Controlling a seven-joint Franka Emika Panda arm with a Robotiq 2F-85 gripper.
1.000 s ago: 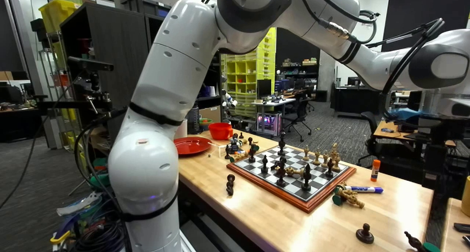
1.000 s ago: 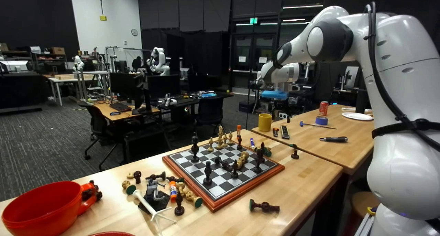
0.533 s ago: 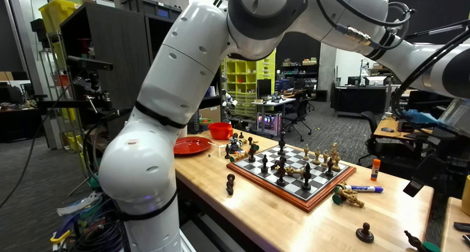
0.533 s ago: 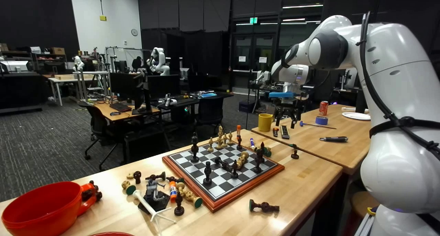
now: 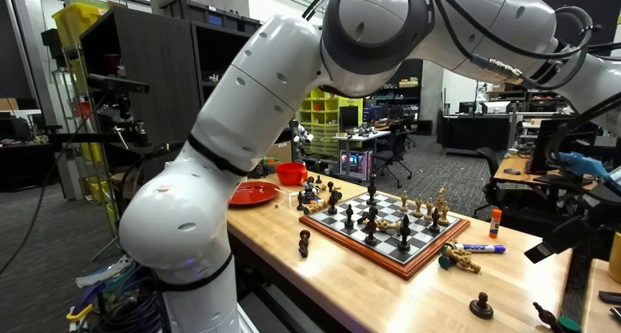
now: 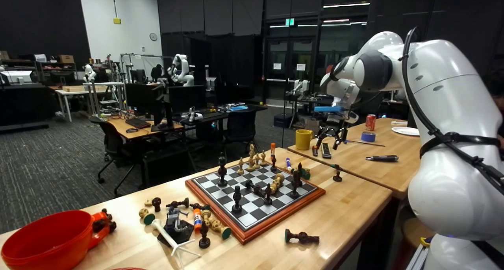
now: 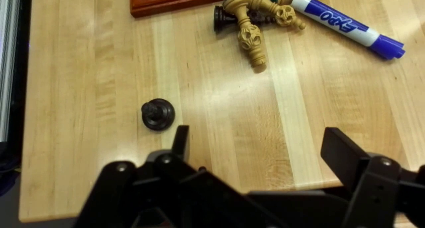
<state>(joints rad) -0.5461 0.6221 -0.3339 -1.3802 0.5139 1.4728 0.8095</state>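
Observation:
My gripper [image 7: 257, 135] is open and holds nothing, with its two black fingers wide apart above the wooden table. In an exterior view the gripper [image 6: 327, 144] hangs near the gap between two tables. A dark pawn [image 7: 158, 115] stands upright just beyond the left finger in the wrist view; it shows in both exterior views [image 5: 481, 308] [image 6: 337, 176]. A small dark tip [image 7: 202, 168] peeks out behind the left finger, the rest hidden. Light chess pieces [image 7: 249, 35] lie over a dark piece [image 7: 224, 19] near a purple-and-white marker [image 7: 348, 25].
The chessboard [image 5: 354, 246] bears standing and fallen pieces. A fallen dark piece [image 5: 547, 317] lies near the table's end. A glue stick [image 5: 495, 223] stands beside the board. A red bowl [image 6: 47, 242] is at the far end. The adjoining table holds a yellow mug [image 6: 303, 140] and tools.
The arm has reached outward and my gripper has come down toward the table's end, now pointing downward with open fingers. The chess pieces and other objects have stayed in place.

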